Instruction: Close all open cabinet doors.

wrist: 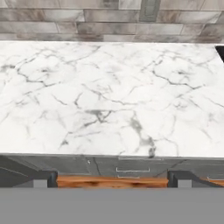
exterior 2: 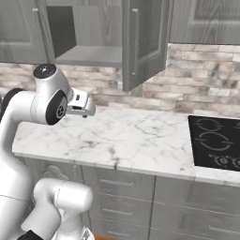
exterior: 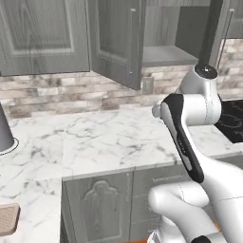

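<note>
The claw (wrist: 112,178) stood wide apart, holding nothing, well above the front edge of the marble bench (wrist: 109,96). Above its back edge one cabinet door (exterior 2: 144,42) hung swung out — likely the approach step; next, lifting up behind that panel to push.

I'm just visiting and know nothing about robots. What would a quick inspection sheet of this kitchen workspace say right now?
Surface: white marble counter, bare where the hand view looks down on it.
Job's things: one open cabinet door swung out over the counter; a second open door edge-on behind the arm; shelf exposed.
Clutter: grey object and a brown board at far left.
Gripper: gripper open, holding nothing, above the counter edge.
Cables: nothing seen.
Surroundings: brick backsplash, black cooktop, base drawers.
</note>
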You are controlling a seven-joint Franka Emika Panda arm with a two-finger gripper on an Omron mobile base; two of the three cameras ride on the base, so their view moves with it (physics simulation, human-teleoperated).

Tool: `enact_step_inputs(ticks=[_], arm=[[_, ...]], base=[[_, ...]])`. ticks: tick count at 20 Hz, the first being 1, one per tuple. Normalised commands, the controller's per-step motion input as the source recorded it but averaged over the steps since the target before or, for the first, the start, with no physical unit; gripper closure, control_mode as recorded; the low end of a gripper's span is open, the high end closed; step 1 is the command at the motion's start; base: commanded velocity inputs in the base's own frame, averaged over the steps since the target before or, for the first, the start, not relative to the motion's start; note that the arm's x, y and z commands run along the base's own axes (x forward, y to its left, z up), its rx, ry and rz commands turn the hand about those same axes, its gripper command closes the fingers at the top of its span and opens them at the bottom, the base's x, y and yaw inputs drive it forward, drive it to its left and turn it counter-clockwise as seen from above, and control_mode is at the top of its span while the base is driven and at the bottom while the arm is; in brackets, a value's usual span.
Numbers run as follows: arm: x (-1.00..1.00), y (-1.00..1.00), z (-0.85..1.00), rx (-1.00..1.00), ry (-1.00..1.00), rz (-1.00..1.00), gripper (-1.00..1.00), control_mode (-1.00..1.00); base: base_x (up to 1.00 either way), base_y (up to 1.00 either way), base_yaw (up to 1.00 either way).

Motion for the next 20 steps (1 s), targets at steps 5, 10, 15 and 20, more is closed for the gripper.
enact_step_inputs(ticks=[5,10,15,20], arm=[[0.00,0.00,0.00,0.00,0.00,0.00,-1.00,1.00],[0.00,0.00,0.00,0.00,0.00,0.00,-1.00,1.00],[0.00,0.00,0.00,0.00,0.00,0.00,-1.00,1.00],[0.00,0.00,0.00,0.00,0.00,0.00,-1.00,-1.00]], base=[[0.55,-0.17,0.00],[0.57,-0.13,0.00],[0.37,-0.14,0.00],[0.02,-0.02,0.00]])
